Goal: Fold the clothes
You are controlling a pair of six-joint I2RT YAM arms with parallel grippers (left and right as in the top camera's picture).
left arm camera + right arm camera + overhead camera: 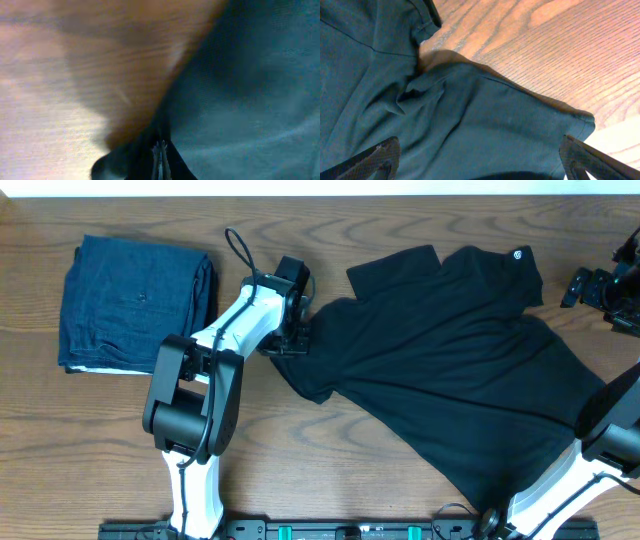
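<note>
Black T-shirt (450, 370) lies rumpled (left jaws pinch its edge, right jaws gape empty).

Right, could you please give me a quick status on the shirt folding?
Left gripper shut on black T-shirt edge. Right gripper open over the shirt's side edge. Folded blue garment lies apart, left of it.

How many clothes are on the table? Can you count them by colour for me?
black T-shirt: 1
dark blue folded garment: 1
Total: 2
</note>
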